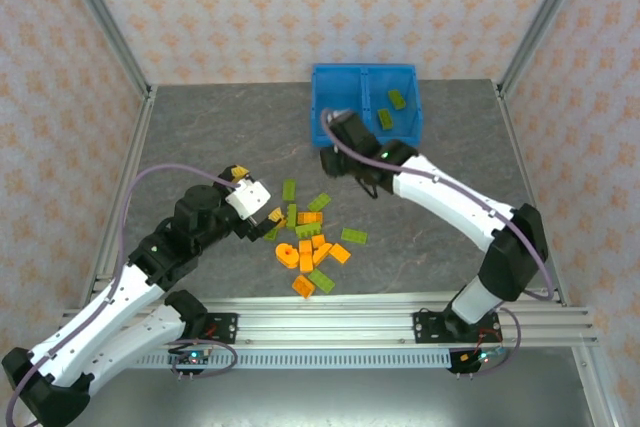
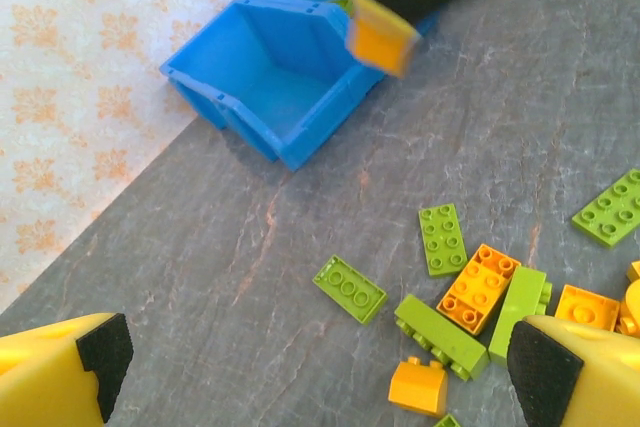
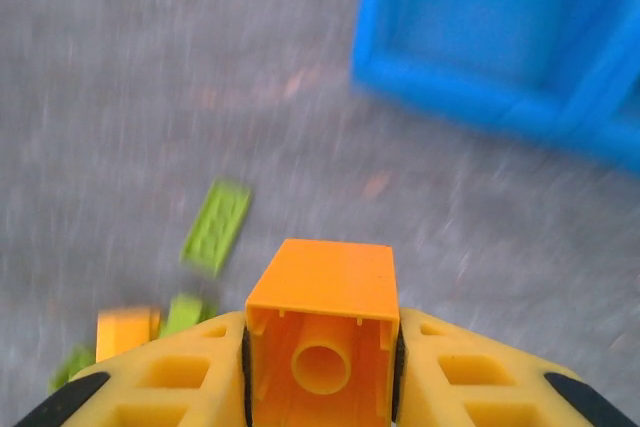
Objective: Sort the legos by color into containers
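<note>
We note the right jaws clamped on an orange brick [image 3: 322, 307], just near of the blue bin [image 3: 470, 97]; left jaws wide, empty. Risk — release short of the rim (or among the greens [image 1: 397, 99]).

Right wrist view motion-blurred: blue bin [image 3: 470, 97] smeared, cut off at upper right edge; green legos [image 3: 215, 225] lower left fuzzy. Left wrist view: orange brick [image 2: 382, 37] at top centre blurred.
</note>
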Robot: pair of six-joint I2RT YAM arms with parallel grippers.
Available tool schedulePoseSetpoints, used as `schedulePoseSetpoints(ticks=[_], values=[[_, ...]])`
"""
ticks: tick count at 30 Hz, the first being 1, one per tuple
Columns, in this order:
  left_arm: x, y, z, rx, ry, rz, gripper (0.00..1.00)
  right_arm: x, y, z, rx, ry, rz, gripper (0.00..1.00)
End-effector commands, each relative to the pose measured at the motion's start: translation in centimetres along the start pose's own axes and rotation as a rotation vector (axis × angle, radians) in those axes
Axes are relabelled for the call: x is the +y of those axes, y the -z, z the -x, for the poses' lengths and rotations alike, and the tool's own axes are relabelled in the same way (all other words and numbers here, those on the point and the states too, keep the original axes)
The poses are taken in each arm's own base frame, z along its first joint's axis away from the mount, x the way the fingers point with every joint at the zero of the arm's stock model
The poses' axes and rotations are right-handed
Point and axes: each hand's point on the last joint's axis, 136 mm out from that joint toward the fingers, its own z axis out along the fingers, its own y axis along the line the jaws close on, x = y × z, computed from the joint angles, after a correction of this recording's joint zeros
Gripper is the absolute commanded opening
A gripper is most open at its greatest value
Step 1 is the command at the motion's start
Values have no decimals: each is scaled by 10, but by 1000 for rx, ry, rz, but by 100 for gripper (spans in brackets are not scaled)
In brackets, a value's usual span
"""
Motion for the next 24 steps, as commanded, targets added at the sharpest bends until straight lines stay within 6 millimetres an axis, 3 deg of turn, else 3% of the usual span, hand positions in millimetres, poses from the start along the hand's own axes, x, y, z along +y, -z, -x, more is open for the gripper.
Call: schedulePoseSetpoints(ticks=[1,4,7,10,13,18,24], values=[[7,-4,7,-36,38,34,100,-40,-19,63,-160,-62,-157,36],[6,-4,7,-39,41,28,100,-61,-66,90,-144,-116,-186,36],[7,-3,6,-33,38,35,100,-78,-116,103,-91,-143,-227,35],[7,-2,5,-28,42,36,100,-83,-160,107,-49,-145,-242,35],[6,-1,6,-34,53,27,100,-86,-195,97,1,-172,-219,35],[6,-1,4,-27,52,27,100,-84,-229,76,44,-188,-188,37],[2,-3,4,-30,61,7,100,-84,-235,64,80,-218,-166,48]])
